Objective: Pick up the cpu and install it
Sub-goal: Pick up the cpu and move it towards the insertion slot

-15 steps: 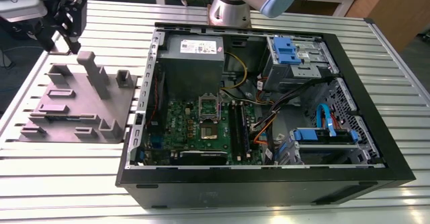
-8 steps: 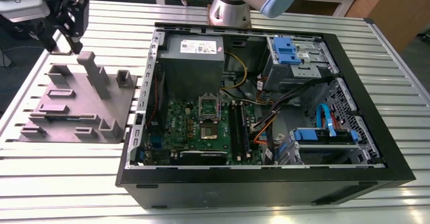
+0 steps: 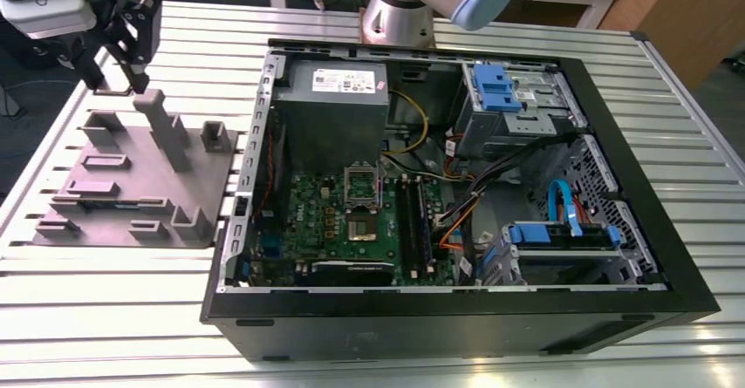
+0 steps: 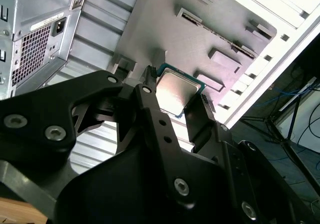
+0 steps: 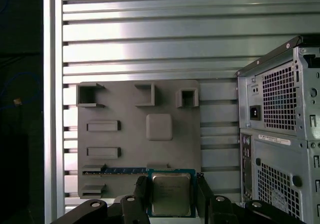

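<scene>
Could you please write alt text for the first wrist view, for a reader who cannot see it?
The tool grips the cpu, a small silvery square chip, between its two black fingers, over a grey holder block on a slatted metal table. The perforated back of a computer case stands beside the block.

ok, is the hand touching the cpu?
Touching. In the first wrist view the hand has its fingers flush against both side edges of the cpu, no gap.

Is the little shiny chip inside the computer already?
No, in the first wrist view the cpu sits between the gripper's fingers, over the grey holder block.
</scene>
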{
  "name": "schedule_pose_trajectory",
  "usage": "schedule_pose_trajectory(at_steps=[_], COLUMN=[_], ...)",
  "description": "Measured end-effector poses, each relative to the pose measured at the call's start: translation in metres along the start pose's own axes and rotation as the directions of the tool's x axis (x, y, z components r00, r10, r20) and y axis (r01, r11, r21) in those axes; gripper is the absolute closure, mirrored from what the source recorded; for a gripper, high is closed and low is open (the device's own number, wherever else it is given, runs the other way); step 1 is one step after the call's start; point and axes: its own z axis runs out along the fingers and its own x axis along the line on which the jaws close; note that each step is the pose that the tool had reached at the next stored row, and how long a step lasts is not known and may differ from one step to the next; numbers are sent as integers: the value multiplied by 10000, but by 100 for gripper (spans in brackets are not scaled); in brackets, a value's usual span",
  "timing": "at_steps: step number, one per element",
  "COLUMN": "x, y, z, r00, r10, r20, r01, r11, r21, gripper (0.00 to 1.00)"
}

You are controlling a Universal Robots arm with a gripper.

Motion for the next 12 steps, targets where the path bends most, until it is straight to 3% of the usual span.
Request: schedule_pose_trajectory(at_steps=[8, 9, 12], x=[-82, -234, -243], y=[4, 12, 12], z=[-1, -3, -4], r00=[10000, 10000, 10000], r10=[0, 0, 0], r20=[1, 1, 0], r01=[0, 0, 0], r11=[10000, 10000, 10000], r21=[0, 0, 0], gripper=[53, 53, 53])
